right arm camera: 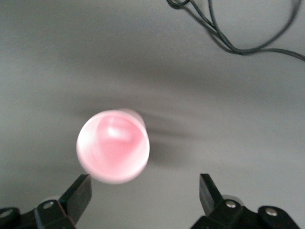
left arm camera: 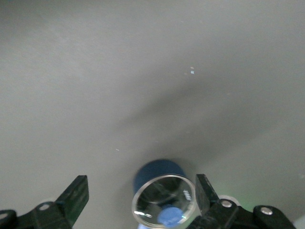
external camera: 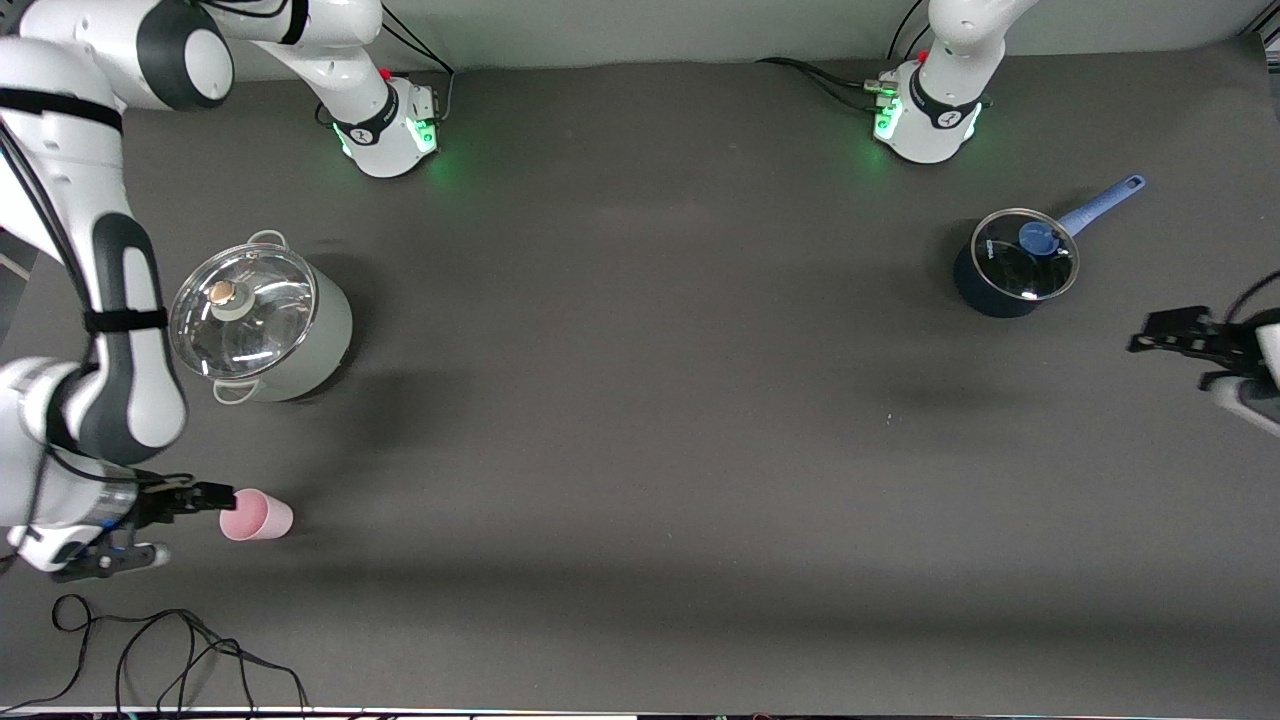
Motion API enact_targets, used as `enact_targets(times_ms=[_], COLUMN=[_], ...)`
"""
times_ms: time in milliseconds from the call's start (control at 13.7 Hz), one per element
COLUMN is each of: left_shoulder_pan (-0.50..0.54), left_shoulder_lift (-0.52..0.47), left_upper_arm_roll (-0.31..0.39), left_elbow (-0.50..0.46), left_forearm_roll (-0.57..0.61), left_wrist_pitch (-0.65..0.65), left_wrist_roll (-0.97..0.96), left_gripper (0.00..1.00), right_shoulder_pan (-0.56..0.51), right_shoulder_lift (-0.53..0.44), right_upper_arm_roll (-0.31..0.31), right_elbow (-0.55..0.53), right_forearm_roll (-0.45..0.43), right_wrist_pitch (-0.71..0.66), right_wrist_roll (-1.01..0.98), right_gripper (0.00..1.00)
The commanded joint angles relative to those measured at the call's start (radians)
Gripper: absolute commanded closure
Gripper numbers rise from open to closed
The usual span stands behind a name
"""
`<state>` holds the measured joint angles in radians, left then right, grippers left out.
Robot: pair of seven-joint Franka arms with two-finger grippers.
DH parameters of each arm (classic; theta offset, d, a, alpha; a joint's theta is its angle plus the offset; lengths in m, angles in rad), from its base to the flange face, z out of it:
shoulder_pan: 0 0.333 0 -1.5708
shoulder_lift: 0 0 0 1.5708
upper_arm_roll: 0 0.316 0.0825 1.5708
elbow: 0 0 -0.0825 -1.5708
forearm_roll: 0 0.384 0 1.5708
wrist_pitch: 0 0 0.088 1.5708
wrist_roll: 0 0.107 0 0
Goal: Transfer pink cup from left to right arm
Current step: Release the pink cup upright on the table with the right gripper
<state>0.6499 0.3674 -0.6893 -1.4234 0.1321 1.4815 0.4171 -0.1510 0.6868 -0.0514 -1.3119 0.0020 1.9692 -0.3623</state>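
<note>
- Right tool [external camera: 165, 525] is held low at the right arm's end of the bench [external camera: 640, 450], fingers spread wide, just beside the pink cup [external camera: 256, 515].
- Pink cup is seen standing free on the bench, mouth up, held by neither arm; in the right wrist view it lies off the middle of the gap between the fingers [right arm camera: 78, 195].
- Left tool [external camera: 1190, 350] is moving, fingers apart and holding nothing, near the blue saucepan [external camera: 1015, 265].
- A lidded steel pot [external camera: 258, 320] stands farther from the front camera than the cup.
- Such a scene is judged to fit either a cup already handed over and set down, or one awaiting a grasp.
</note>
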Motion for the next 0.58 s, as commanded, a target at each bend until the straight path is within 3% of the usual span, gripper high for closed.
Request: enact_targets(times_ms=[0,292,512], left_shoulder_pan=[-0.106,-0.22,-0.254], left_shoulder_lift=[-0.036,-0.039,-0.033], left_upper_arm_roll=[0.013,0.014,0.016], left_elbow=[0.003,0.004,0.027], left_forearm_roll=[0.009,0.014,0.024], left_wrist_pitch=[-0.041,-0.033,-0.037], left_wrist_roll=[-0.163,-0.363,-0.429], left_gripper=[0.0,0.0,0.0], right_shoulder_pan=[0.008,0.02,0.056], right_shoulder_lift=[-0.165,-0.314,-0.427], right_upper_arm_roll=[-0.005,-0.005,-0.005], right_elbow=[-0.03,-0.046,-0.139], right_forearm_roll=[-0.013,-0.004,-0.004], right_wrist_pitch=[-0.157,-0.318,-0.322], right_wrist_roll=[-0.008,0.087,0.195], right_gripper=[0.0,0.0,0.0])
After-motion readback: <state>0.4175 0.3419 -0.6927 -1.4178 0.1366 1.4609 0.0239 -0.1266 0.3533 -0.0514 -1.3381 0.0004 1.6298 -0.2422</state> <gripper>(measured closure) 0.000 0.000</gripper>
